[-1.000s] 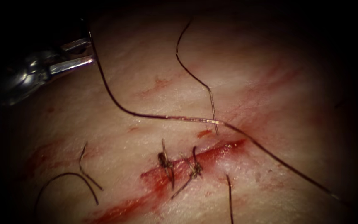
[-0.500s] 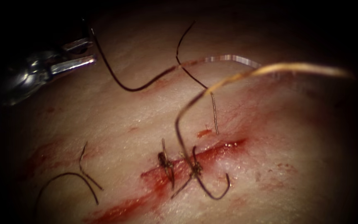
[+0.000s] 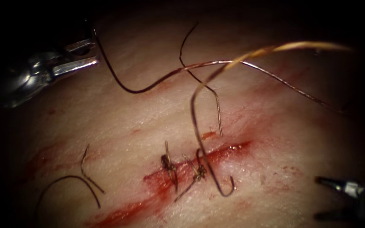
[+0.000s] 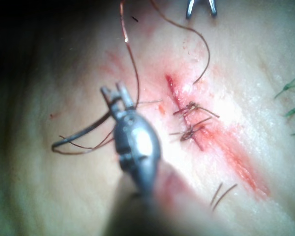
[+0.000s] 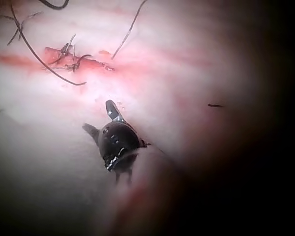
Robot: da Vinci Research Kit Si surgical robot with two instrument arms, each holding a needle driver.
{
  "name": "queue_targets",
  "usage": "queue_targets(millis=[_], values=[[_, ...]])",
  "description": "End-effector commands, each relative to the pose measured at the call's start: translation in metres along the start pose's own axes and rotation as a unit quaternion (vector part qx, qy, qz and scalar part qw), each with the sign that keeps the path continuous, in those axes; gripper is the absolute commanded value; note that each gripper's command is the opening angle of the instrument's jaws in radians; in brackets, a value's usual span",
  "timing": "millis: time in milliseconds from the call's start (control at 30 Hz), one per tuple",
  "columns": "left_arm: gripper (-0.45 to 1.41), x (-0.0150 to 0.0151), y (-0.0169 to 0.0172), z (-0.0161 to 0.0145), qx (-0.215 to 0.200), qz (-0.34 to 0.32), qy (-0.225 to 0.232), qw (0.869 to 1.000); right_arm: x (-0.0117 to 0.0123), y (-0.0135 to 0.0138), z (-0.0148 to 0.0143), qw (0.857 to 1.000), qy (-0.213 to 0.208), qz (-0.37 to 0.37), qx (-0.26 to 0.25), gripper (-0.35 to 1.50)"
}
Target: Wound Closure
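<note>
Left pincer [image 3: 90,52], upper left of the cut [image 3: 199,162], is partly open. Right pincer [image 3: 324,198], lower right, gapes wide, holding nothing. Needle location: cannot tell.

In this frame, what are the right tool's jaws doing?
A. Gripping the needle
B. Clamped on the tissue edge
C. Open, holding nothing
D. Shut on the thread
C. The right tool sits right of the cut with its jaws spread apart and nothing between them.

Left tool [image 3: 90,52] fingers partly open; right tool [image 3: 324,198] fingers spread apart.
</note>
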Motion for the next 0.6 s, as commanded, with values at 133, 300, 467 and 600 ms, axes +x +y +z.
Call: queue_targets(millis=[133,300,467,600], values=[[-0.45,-0.0006,0.0002,0.0005,-0.001,0.000,0.000,1.000,0.0003,0.0014,0.0066,1.000,0.022,-0.012,0.008,1.40],[-0.45,-0.0006,0.0001,0.0002,-0.002,0.000,0.001,1.000,-0.0007,0.0007,0.0116,0.999,0.021,-0.028,0.037,1.43],[-0.45,-0.0006,0.0001,0.0002,-0.002,-0.001,0.001,1.000,-0.0006,0.0003,0.0137,0.998,0.032,-0.039,0.046,1.42],[-0.45,-0.0005,0.0001,0.0002,-0.002,-0.001,0.001,1.000,-0.0007,-0.0001,0.0152,0.997,0.036,-0.045,0.052,1.42]])
